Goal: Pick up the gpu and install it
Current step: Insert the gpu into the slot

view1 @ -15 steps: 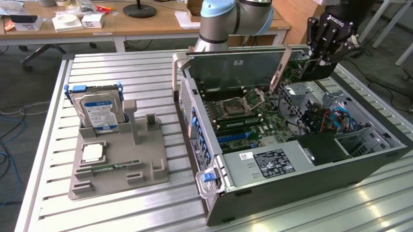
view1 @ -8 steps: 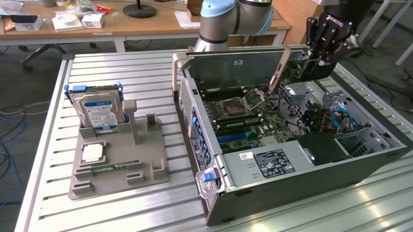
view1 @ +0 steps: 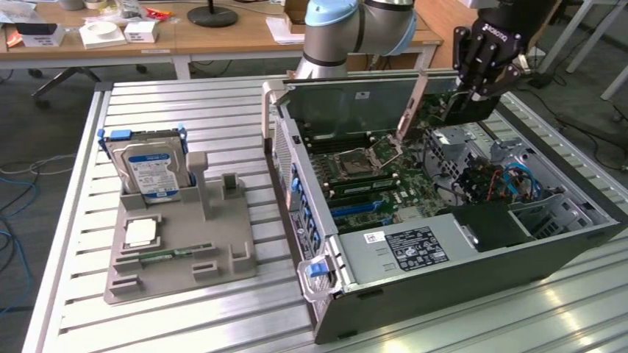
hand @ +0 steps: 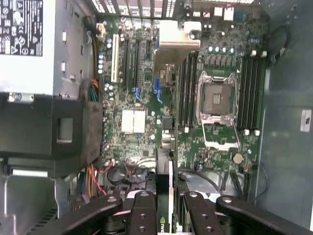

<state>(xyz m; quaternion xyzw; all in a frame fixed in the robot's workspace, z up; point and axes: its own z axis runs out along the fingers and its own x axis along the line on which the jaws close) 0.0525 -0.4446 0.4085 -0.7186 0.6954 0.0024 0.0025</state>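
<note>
Upper right of the exterior view, the gripper (view1: 479, 88) clamps the gpu (view1: 463, 112) by its edge; probably light, stiff, fragile.

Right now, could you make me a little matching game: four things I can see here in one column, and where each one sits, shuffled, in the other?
Things:
1 gpu
2 hard drive
3 memory stick
4 CPU socket

Places:
A lying flat on the grey holder
B in the claw, above the open case
C on the motherboard
D standing upright in the grey holder

Pairs: 1-B, 2-D, 3-A, 4-C
</note>
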